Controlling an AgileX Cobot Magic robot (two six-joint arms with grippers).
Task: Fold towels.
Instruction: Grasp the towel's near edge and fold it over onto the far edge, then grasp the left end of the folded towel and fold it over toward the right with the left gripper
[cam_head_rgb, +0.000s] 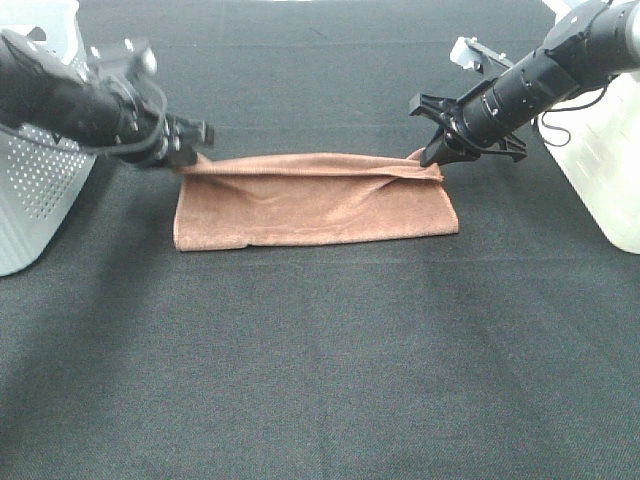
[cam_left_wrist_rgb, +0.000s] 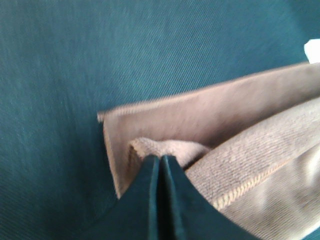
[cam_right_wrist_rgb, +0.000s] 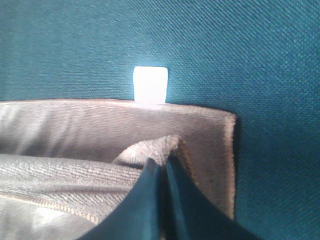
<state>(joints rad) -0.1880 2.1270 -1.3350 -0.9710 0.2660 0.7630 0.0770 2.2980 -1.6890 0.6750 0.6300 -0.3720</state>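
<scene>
A brown towel (cam_head_rgb: 315, 205) lies on the black cloth table, folded lengthwise, with its upper layer lifted along the far edge. My left gripper (cam_head_rgb: 197, 150) is shut on the towel's far left corner. My right gripper (cam_head_rgb: 432, 153) is shut on the far right corner. In the left wrist view the gripper (cam_left_wrist_rgb: 161, 162) pinches a fold of the towel (cam_left_wrist_rgb: 240, 130) above the lower layer. In the right wrist view the gripper (cam_right_wrist_rgb: 161, 165) pinches the towel (cam_right_wrist_rgb: 75, 140) the same way, with the lower layer flat beneath.
A white perforated basket (cam_head_rgb: 40, 170) stands at the left edge and a white bin (cam_head_rgb: 600, 150) at the right edge. The black table cloth (cam_head_rgb: 320, 380) stretches wide in front of the towel. A small white square (cam_right_wrist_rgb: 150, 84) shows beyond the towel in the right wrist view.
</scene>
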